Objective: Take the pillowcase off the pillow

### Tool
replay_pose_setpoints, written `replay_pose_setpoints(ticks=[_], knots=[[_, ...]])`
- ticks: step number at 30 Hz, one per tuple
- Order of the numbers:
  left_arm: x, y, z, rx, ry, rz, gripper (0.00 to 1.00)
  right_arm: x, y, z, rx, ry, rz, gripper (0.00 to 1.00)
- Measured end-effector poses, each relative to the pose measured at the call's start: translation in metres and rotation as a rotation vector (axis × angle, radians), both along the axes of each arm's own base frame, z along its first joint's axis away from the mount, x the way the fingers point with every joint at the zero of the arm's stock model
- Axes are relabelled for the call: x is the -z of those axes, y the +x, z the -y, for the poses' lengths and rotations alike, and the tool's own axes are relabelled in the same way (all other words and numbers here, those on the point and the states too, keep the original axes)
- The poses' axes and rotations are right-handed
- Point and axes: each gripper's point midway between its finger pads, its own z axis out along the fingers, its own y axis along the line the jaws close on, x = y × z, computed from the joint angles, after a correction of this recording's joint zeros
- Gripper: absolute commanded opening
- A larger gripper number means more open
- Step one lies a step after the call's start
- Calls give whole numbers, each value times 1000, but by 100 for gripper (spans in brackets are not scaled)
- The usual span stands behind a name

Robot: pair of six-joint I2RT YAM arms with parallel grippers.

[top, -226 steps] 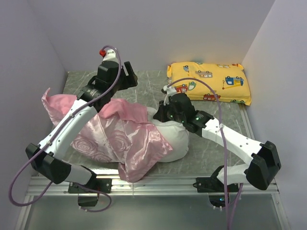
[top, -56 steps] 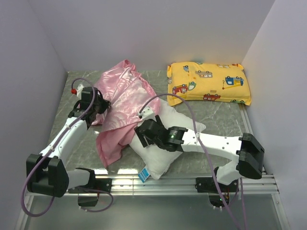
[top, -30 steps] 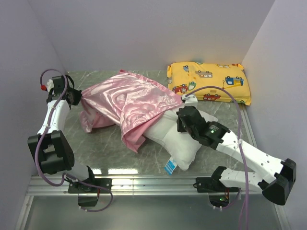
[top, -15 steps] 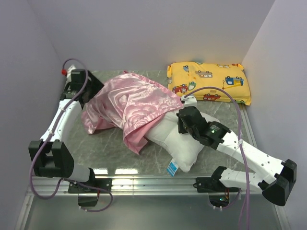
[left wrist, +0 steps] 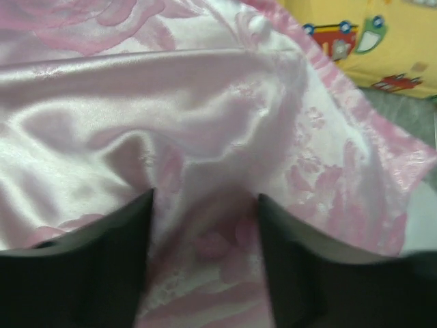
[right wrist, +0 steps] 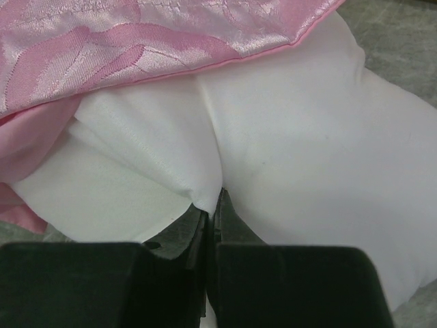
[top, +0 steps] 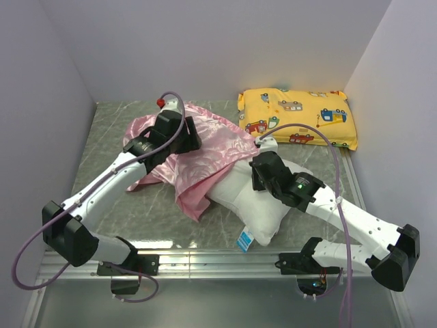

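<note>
The pink satin pillowcase (top: 205,147) lies crumpled over the far-left end of the white pillow (top: 263,201). The pillow's near half is bare, and its blue tag (top: 244,239) is at the front edge. My left gripper (top: 174,133) hovers over the pillowcase. In the left wrist view its jaws stand apart (left wrist: 205,205) with pink fabric (left wrist: 205,123) beneath and between them. My right gripper (top: 263,171) is shut on a fold of the pillow's white cloth (right wrist: 171,164), with the fingertips pressed together (right wrist: 213,198). The pink hem (right wrist: 205,48) lies just beyond.
A yellow cartoon-vehicle pillow (top: 297,117) lies at the back right, and its corner shows in the left wrist view (left wrist: 369,41). Grey walls close in the left, back and right sides. The marble tabletop (top: 109,147) shows left of the pillowcase.
My left arm swung from the far-left wall back to the middle, over the pillowcase, which has slumped into a smaller heap. My right gripper and the pillow have moved to the right.
</note>
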Motion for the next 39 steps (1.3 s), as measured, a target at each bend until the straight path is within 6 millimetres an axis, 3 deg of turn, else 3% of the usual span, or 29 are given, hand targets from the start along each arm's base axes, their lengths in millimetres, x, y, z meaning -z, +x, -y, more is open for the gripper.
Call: replay_pose_setpoints(ticks=[1, 2, 4, 8, 12, 14, 16, 18, 21, 24, 25, 28, 31, 35, 37, 39], knots=[[4, 1, -2, -11, 17, -6, 44, 0, 0, 0, -1, 0, -1, 0], [9, 3, -5, -31, 32, -17, 19, 0, 0, 0, -1, 0, -1, 0], [19, 8, -15, -76, 70, -38, 2, 0, 0, 0, -1, 0, -1, 0], [17, 30, -47, -182, 73, -47, 1, -1, 0, -1, -2, 5, 3, 0], [5, 65, -129, -408, 4, -28, 0, 0, -1, -2, -3, 15, 2, 0], [13, 72, -173, -508, -46, -67, 0, -1, 0, -5, -5, 33, 7, 0], [25, 75, -202, -577, -89, -110, 1, -5, 2, -12, -10, 68, 19, 0], [43, 78, -216, -607, -136, -168, 0, -8, 2, -20, -26, 104, 24, 0], [74, 85, -216, -601, -188, -254, 0, -7, 0, -26, -51, 123, 21, 0], [93, 88, -203, -575, -192, -281, 0, -7, -1, -27, -61, 118, 17, 31], [93, 89, -200, -569, -189, -276, 0, -7, -3, -27, -67, 108, 18, 50], [88, 97, -197, -566, -180, -233, 1, -19, -8, -26, -99, 53, 40, 72], [85, 101, -197, -573, -172, -207, 1, -47, -11, -39, -162, 32, 111, 83], [85, 103, -193, -568, -160, -197, 1, -82, -20, -86, -307, 11, 214, 88], [85, 103, -190, -561, -150, -196, 0, -81, -24, -112, -371, -37, 237, 89], [86, 104, -185, -553, -142, -197, 1, -66, -29, -138, -430, -111, 247, 92]])
